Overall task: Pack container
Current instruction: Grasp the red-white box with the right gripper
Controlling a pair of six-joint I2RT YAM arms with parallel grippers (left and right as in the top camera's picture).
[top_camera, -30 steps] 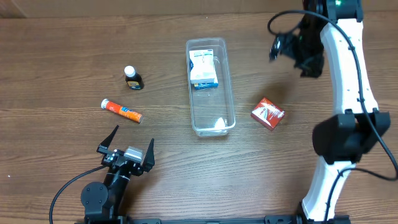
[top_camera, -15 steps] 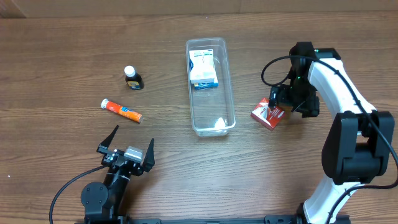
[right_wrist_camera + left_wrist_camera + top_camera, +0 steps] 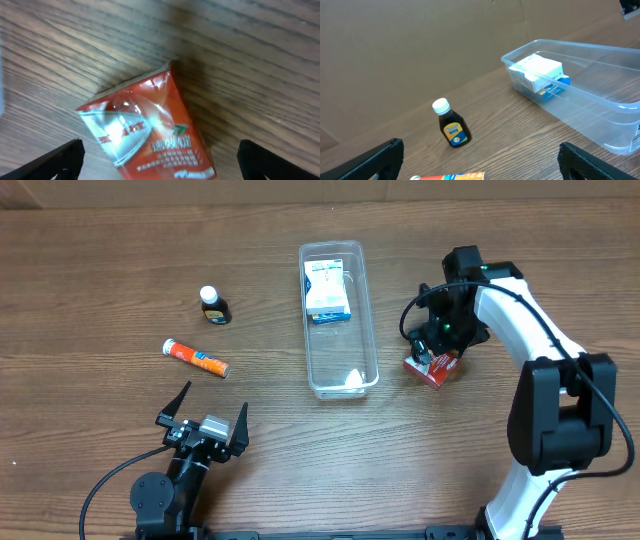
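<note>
The container (image 3: 341, 345) is set upright in the middle of the table (image 3: 100, 260), with its long side running away from the robot and the two arms on either side of it. A white-and-blue box (image 3: 327, 291) is laid flat in the far end. Something small and white (image 3: 352, 377) is spotted at the near end, too tiny to make out. From the left wrist view the same container (image 3: 600, 125) is seen off to the right, with the box (image 3: 538, 70) tucked against its end wall.

Just right of the container, out on the wood, a red box (image 3: 441, 370) is parked at an angle. The right gripper (image 3: 430, 352) is hung right over it. In the right wrist view the fingers are spread wide at the bottom corners of the frame (image 3: 160, 165), with the red box (image 3: 150, 125) sat in the gap between them. Whether it's actually being touched can't be told.

Over on the left side, well apart from the container, a small dark bottle (image 3: 213, 305) with a white cap is stood upright. An orange tube (image 3: 195, 358) is laid on its side nearer the robot. The left gripper (image 3: 213, 402) is held near the front edge with its fingers spread and nothing between them. From its own camera (image 3: 482, 165) the bottle (image 3: 451, 130) and the tip of the tube (image 3: 450, 176) are seen ahead.
</note>
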